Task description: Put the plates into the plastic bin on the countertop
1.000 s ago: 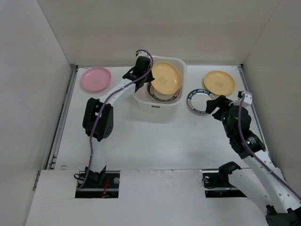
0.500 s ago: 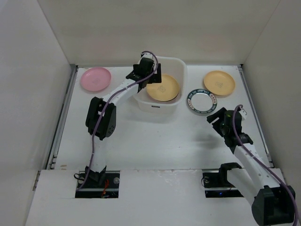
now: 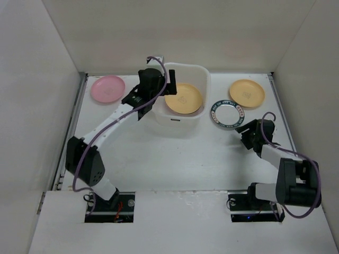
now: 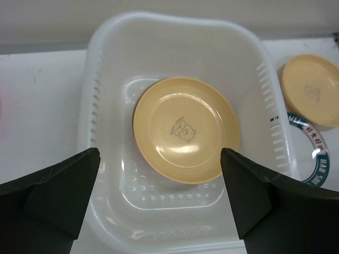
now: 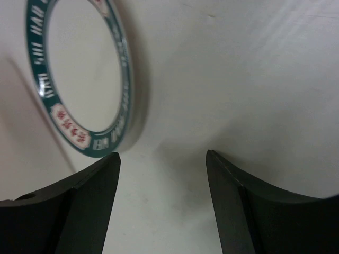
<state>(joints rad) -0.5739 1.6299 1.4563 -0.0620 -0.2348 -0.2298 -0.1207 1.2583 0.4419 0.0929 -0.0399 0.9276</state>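
Plastic bin (image 4: pixel 169 18) below left gripper (image 4: pixel 159 159) (agape)

Left arm (image 3: pixel 108 123) and right arm (image 3: pixel 273 153) show white links, black joints, purple cables, black claw fingers (image 4: pixel 53 196)

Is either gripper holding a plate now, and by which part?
Nothing is held. The left gripper is open above the yellow plate in the plastic bin; the right gripper is open beside the green-rimmed plate.

- I let the yellow-orange plate (image 3: pixel 183 98) settle flat in the plastic bin (image 3: pixel 183 123) and pulled the left gripper (image 4: pixel 160 152) leftward.
- I lowered the right gripper (image 3: pixel 244 131), folding its arm.
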